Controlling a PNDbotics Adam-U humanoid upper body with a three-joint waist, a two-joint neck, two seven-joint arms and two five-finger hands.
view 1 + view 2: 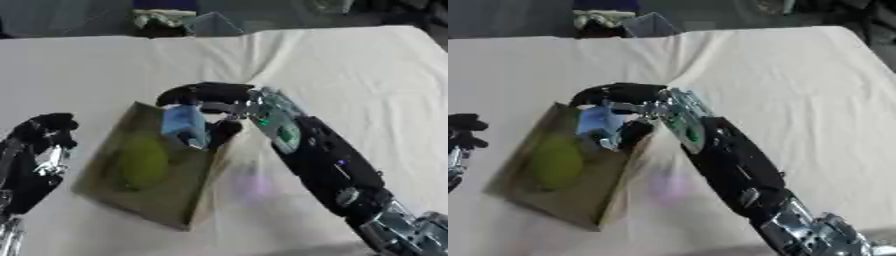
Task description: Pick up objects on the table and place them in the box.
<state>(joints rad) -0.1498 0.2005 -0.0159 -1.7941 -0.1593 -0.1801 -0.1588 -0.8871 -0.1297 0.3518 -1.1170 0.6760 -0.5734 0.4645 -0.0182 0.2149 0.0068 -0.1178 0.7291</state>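
Right hand [210, 102] curled round one pale blue block [184, 125] over our one brown box [166, 200] — one green ball [142, 162] inside, left hand [44, 135] curled, holding nothing.

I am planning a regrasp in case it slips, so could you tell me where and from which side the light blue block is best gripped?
A judgement: grip the light blue block across its two broad flat faces near its upper end, coming from above. It stands roughly upright over the box, behind and to the right of the green round object. The right hand is now letting it go.
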